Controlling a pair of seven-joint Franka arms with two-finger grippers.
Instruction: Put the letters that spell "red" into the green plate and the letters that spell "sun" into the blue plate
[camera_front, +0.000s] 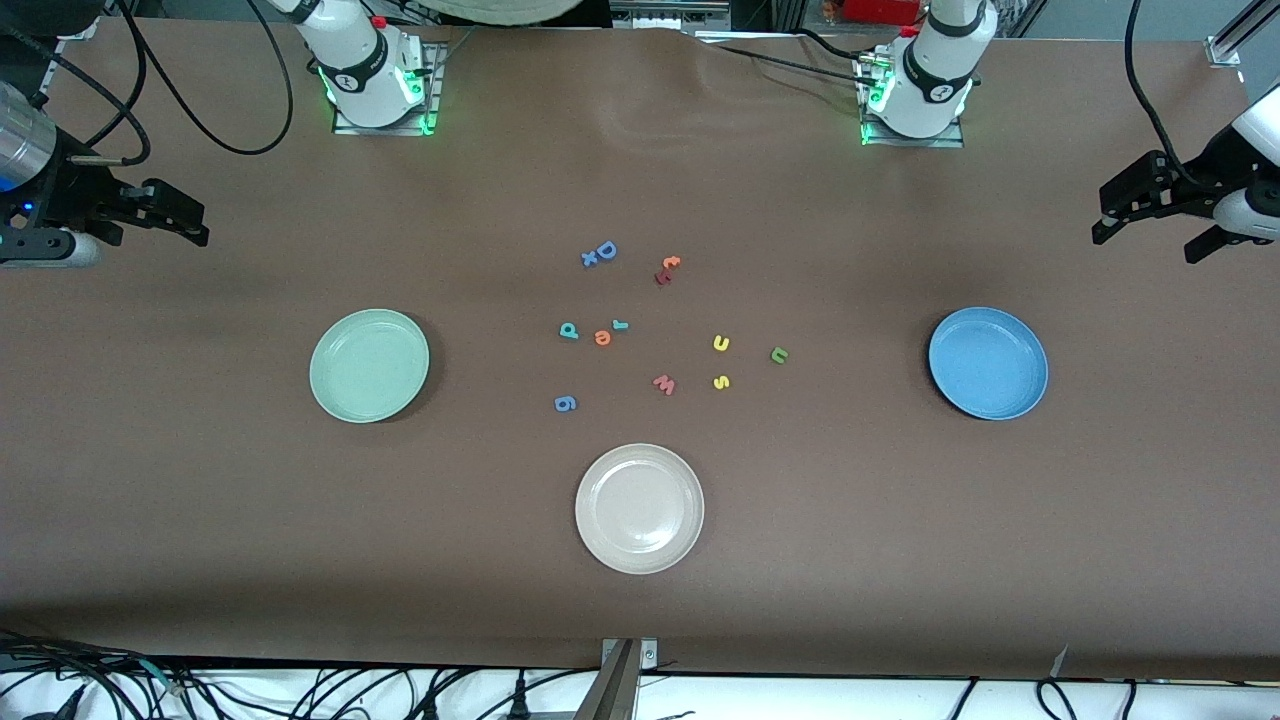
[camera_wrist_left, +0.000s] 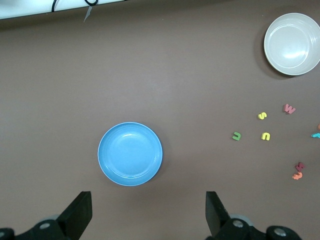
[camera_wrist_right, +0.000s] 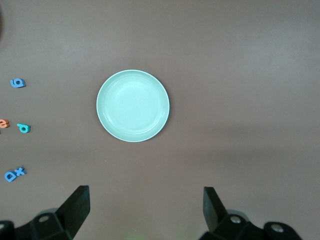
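Observation:
The teal "d" (camera_front: 568, 330), orange "e" (camera_front: 602, 338) and teal "r" (camera_front: 620, 325) lie in a row mid-table. Toward the left arm's end lie the yellow "u" (camera_front: 721, 343), yellow "s" (camera_front: 721, 381) and dark green "n" (camera_front: 779, 354). The green plate (camera_front: 369, 365) sits empty toward the right arm's end, and the blue plate (camera_front: 988, 362) sits empty toward the left arm's end. My right gripper (camera_front: 185, 220) hangs open above the table edge at its end, clear of the green plate (camera_wrist_right: 133, 105). My left gripper (camera_front: 1150, 240) hangs open at its own end, clear of the blue plate (camera_wrist_left: 130, 154).
A beige-white plate (camera_front: 639, 508) lies nearer the front camera than the letters. Other letters lie among them: a pinkish "w" (camera_front: 664, 384), a blue "g" (camera_front: 565, 403), a blue "D" with an "x" (camera_front: 600, 253), and a red-orange pair (camera_front: 667, 268).

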